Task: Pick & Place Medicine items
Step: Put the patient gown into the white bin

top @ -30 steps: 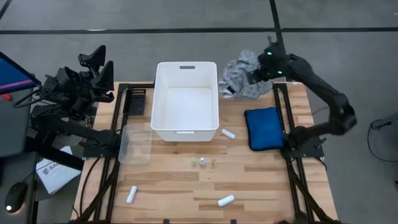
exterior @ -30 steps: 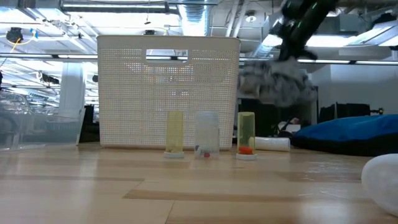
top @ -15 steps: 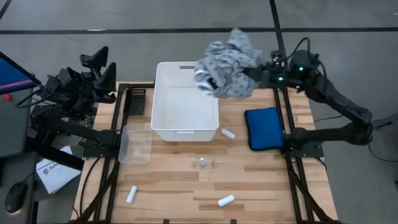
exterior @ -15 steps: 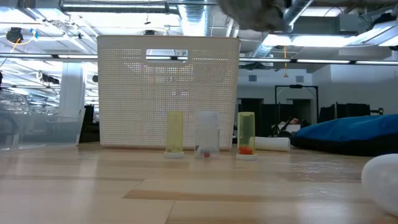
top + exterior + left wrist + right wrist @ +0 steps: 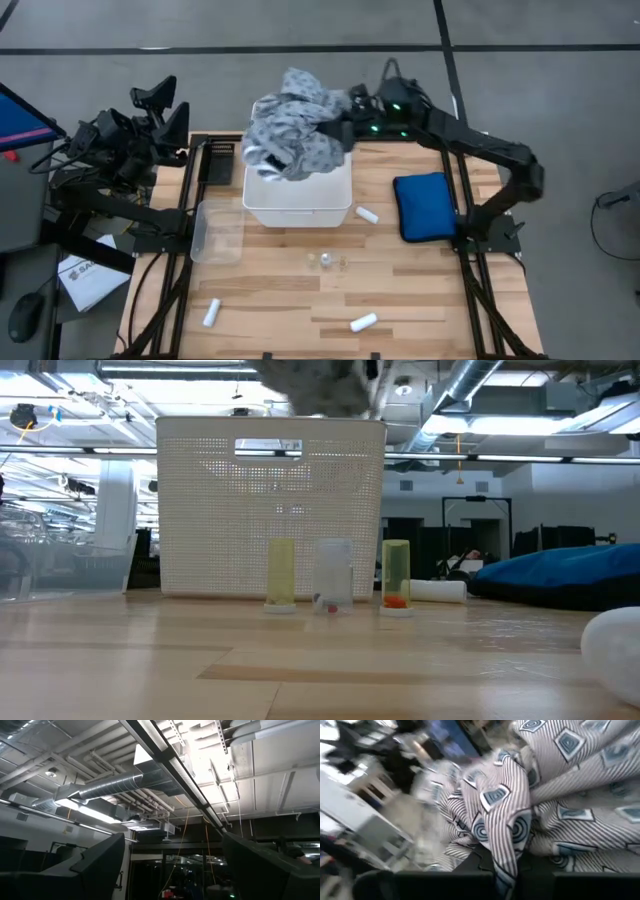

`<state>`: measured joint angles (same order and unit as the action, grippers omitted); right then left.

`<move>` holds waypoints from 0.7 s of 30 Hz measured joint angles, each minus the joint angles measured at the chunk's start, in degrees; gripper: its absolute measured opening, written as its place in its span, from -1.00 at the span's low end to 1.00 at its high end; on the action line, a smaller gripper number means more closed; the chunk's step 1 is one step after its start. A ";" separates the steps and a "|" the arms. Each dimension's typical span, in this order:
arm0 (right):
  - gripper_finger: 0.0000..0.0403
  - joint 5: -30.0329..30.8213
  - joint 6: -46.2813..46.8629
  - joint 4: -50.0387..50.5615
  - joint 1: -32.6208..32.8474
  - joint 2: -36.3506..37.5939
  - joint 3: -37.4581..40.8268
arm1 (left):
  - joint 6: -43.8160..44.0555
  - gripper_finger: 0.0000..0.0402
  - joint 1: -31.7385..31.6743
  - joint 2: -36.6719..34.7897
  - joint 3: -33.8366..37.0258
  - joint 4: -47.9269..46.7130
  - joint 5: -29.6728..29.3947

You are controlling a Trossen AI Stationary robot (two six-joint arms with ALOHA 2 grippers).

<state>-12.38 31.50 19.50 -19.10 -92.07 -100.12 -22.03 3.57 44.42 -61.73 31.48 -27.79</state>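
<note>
My right gripper (image 5: 347,118) is shut on the grey patterned cloth (image 5: 295,135) and holds it in the air over the white bin (image 5: 298,210). The cloth also shows at the top of the low view (image 5: 315,385). Three white tubes lie on the table: one by the bin's near right corner (image 5: 367,215), one near left (image 5: 211,313), one near middle (image 5: 363,322). Three small vials (image 5: 326,261) stand upright in front of the bin (image 5: 333,575). My left gripper (image 5: 160,105) is open and empty beyond the table's far left corner, pointing up. My right gripper pinches a bunched fold of the cloth (image 5: 502,837) between its two fingers, several layers together. The fingers come level from the table's right side. The cloth is lifted clear and hangs slack in a bundle beyond and below the fingers, above the bin.
A blue padded pouch (image 5: 424,205) lies at the right of the bin. A clear plastic container (image 5: 217,230) stands at the bin's near left. Bare wood lies between the vials and the table's near edge.
My right gripper has risen from the table's far right corner and swung toward the left, carrying the cloth. The cloth has been lifted clear of the table and now hangs over the bin instead of beside it.
</note>
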 joint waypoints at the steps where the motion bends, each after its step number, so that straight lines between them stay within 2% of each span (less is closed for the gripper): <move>1: -1.00 0.09 -1.24 3.41 -0.36 -2.23 -2.72 | 0.12 0.61 0.00 0.00 0.00 -0.30 0.00; 6: -1.00 0.61 -8.83 18.69 -2.34 -11.64 -12.87 | 0.73 0.61 0.02 0.00 0.00 -2.46 0.00; 10: -1.00 0.41 -13.97 25.31 -3.56 -15.41 -15.69 | 2.88 0.61 0.02 0.00 0.00 -5.00 0.01; 21: -1.00 -1.68 -19.51 27.03 -2.82 -18.97 -15.69 | 4.11 0.61 0.02 0.72 0.00 -6.24 0.00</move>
<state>-14.06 11.99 46.53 -21.92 -111.04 -115.81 -17.93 3.60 45.15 -61.73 25.23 -27.79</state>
